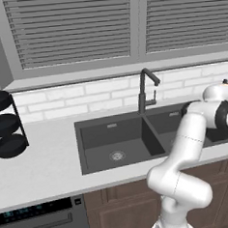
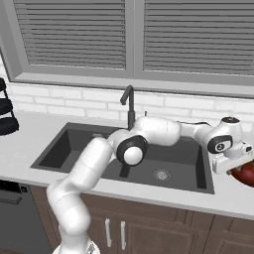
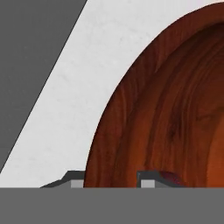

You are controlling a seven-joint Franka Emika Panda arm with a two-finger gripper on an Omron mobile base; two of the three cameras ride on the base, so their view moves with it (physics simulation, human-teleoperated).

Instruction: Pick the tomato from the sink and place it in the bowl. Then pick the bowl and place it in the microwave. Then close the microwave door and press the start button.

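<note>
Looks like the bowl-grab step: fingers [image 3: 111, 178] straddle the bowl [image 3: 166, 113] rim on the bench [image 3: 78, 87], not clearly pinching yet. Next: squeeze, lift towards the microwave.

The dark gooseneck tap [image 1: 144, 91] stands behind the divider of the dark grey double-basin sink [image 1: 115, 141], the black three-tier rack [image 1: 5, 123] crowds the far left, and the white stone counter [image 1: 37, 165] between them lies open.
</note>
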